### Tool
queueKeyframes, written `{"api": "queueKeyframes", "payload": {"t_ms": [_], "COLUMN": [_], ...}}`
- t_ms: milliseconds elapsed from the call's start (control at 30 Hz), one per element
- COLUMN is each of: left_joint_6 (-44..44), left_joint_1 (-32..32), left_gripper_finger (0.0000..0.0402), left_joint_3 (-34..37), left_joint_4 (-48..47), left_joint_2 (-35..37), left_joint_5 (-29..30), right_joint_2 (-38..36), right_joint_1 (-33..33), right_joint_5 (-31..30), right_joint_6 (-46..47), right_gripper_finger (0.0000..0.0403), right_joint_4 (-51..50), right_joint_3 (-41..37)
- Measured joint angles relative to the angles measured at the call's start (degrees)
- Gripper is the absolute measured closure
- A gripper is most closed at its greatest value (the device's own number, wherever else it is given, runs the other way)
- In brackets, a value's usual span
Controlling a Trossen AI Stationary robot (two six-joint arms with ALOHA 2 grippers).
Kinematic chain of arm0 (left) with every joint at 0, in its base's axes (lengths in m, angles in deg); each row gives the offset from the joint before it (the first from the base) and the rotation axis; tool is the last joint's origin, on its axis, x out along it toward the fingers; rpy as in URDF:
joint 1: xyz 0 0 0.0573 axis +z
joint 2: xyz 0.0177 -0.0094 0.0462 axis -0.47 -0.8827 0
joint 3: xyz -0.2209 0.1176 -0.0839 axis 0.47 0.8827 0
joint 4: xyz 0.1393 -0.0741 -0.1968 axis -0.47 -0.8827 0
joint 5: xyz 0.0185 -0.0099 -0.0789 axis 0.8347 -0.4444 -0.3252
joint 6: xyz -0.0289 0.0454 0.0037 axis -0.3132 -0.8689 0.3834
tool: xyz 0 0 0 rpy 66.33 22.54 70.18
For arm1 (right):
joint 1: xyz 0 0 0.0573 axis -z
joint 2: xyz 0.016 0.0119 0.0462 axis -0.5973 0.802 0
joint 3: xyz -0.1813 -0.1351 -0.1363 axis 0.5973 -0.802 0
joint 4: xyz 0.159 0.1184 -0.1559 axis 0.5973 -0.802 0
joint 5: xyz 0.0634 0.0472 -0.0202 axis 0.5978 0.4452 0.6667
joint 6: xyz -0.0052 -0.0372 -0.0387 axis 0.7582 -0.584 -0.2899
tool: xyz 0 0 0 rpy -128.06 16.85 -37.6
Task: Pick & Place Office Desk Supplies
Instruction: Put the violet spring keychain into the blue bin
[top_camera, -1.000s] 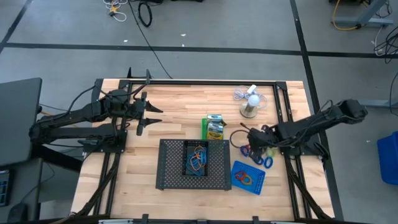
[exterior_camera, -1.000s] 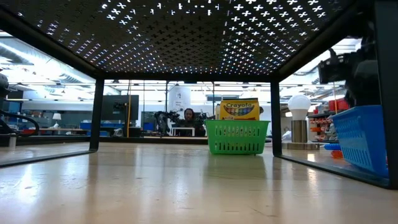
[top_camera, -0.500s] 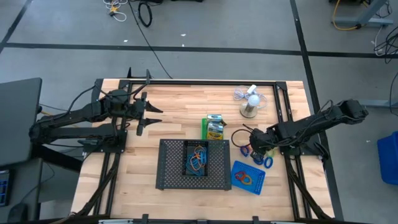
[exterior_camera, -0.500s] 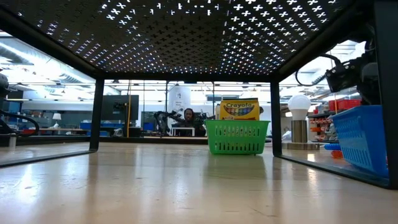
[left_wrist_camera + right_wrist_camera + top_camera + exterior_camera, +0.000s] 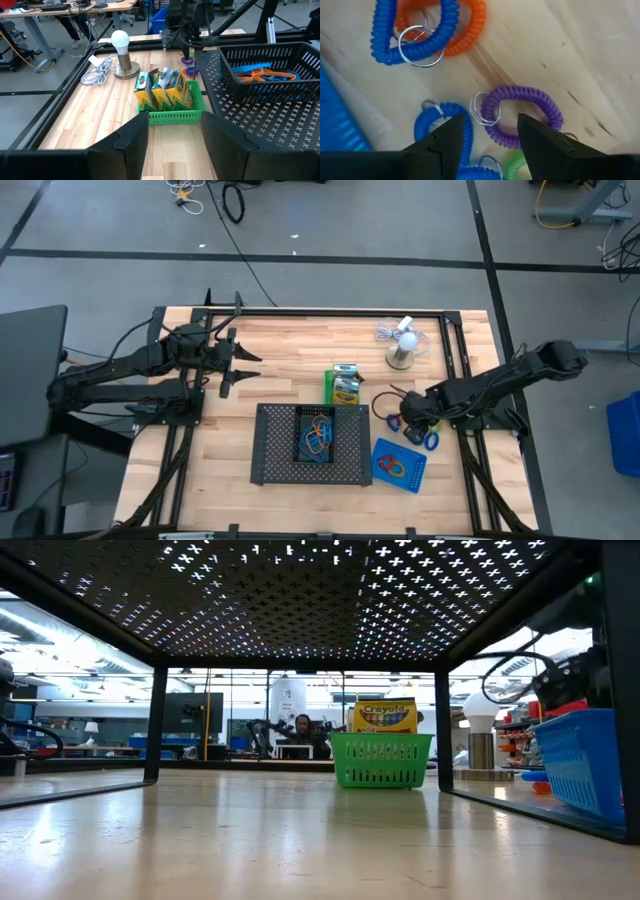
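Several coiled loops lie on the wood under my right gripper (image 5: 487,132), whose fingers stand apart and grasp nothing. Nearest is the purple loop (image 5: 522,120), an oval with a metal key ring at one end, its long axis running across the gap between the fingers. Beyond it sit a blue loop (image 5: 415,30) and an orange loop (image 5: 470,27), overlapping. These lie beside the blue bin (image 5: 398,465). Farther off, my left gripper (image 5: 228,365) hovers released over bare table.
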Motion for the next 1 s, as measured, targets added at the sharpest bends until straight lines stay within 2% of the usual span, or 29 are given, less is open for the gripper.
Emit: {"api": "queueKeyframes", "payload": {"t_ms": [200,300,400,500,567,733,1000], "left_joint_6": [0.25,0.42,0.44,0.43,0.42,0.42,0.42], "left_joint_1": [0.02,0.00,0.00,0.00,0.02,0.01,0.01], "left_gripper_finger": [0.0214,0.0214,0.0214,0.0214,0.0214,0.0214,0.0214], "left_joint_3": [0.00,0.00,0.00,-0.01,0.00,0.00,-0.01], "left_joint_4": [-0.02,0.00,-0.03,-0.04,-0.04,-0.03,-0.04], "left_joint_2": [0.00,0.00,0.00,0.00,0.00,0.00,0.00], "left_joint_5": [0.39,0.39,0.41,0.41,0.43,0.42,0.43], "right_joint_2": [5.10,5.87,5.89,5.99,6.04,6.01,5.78], "right_joint_1": [0.04,0.02,-0.02,-0.06,-0.56,-1.72,-4.54], "right_joint_5": [0.66,0.45,0.57,0.52,-0.20,-1.43,-5.81], "right_joint_6": [-3.53,-4.46,-4.87,-5.84,-6.45,-6.89,-5.68], "right_gripper_finger": [0.0212,0.0231,0.0282,0.0362,0.0387,0.0396,0.0400], "right_joint_4": [1.80,1.81,2.45,3.09,3.23,0.71,-10.07], "right_joint_3": [0.29,0.33,0.31,0.28,0.33,2.38,9.62]}}
